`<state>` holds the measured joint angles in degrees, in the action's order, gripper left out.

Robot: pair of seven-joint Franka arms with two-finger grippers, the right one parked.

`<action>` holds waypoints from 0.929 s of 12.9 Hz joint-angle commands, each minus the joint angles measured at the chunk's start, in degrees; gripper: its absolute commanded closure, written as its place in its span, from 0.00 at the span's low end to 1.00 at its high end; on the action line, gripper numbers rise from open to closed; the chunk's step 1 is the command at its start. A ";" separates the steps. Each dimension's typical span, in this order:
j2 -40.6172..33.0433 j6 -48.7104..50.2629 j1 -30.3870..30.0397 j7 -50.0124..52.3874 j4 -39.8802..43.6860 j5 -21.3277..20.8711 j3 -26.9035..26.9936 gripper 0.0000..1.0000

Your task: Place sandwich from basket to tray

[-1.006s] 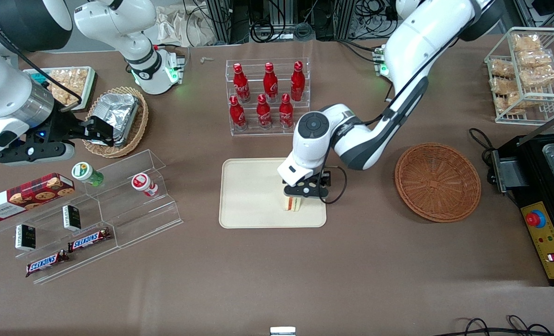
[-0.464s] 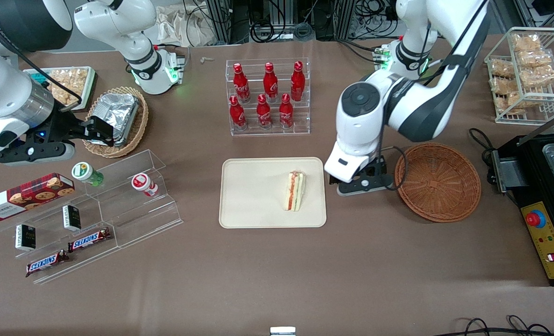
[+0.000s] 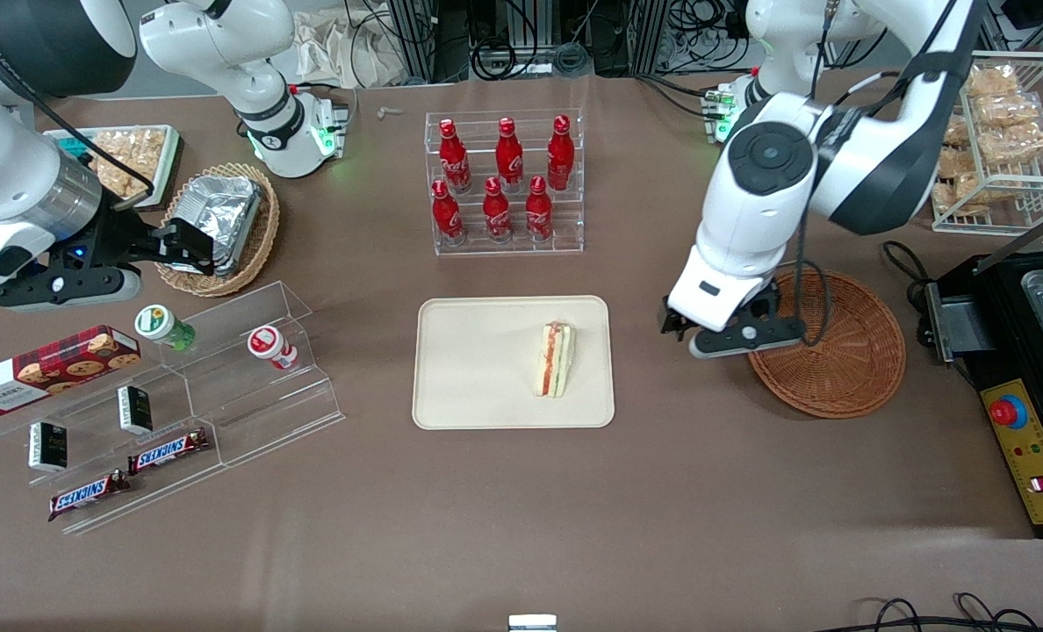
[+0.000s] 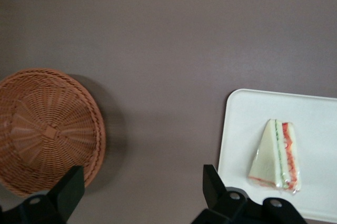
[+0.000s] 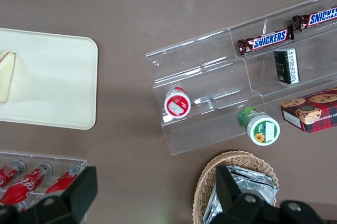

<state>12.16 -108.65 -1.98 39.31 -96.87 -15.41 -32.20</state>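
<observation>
Cream-beige and low-rimmed, the tray [image 3: 486, 369] lay near the middle of the brown table [image 3: 521, 527], and the sandwich [image 3: 554, 360] rested on it, close to the tray edge that faced the working arm's end. The wedge stood on its edge, its red and green filling layers facing up. The gripper [image 3: 732, 338] hung above the table between the tray and the basket [image 3: 837, 351], high over the basket's rim and well apart from the sandwich. In the left wrist view its two fingers [image 4: 68, 190] stood spread with only bare tabletop between them, holding nothing. From that view the basket [image 4: 45, 129] looked empty, though part of its floor was cut off by the frame. Nothing stood between the gripper and the sandwich [image 4: 276, 155] except the tray's [image 4: 316, 113] low rim. Toward the parked arm's end of the table, a stepped clear acrylic rack [image 3: 197, 395] held snack bars and small jars. Farther from the front camera than the tray, a clear rack of red bottles [image 3: 504, 184] stood upright.
</observation>
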 commanded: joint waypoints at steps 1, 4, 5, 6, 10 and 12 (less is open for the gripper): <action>-3.36 2.99 -1.18 -8.69 -0.60 3.44 1.59 0.00; -7.93 6.07 11.85 -25.64 -0.07 11.50 25.94 0.00; -9.60 7.38 16.44 -29.61 -0.07 12.67 33.44 0.00; -10.48 8.44 17.44 -32.52 0.01 12.77 37.08 0.00; -6.65 17.39 13.50 -35.10 12.27 14.00 37.82 0.00; -3.38 19.87 13.50 -34.92 16.61 13.74 37.74 0.00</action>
<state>3.09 -92.22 11.62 4.98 -87.34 -2.56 5.72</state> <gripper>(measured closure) 0.000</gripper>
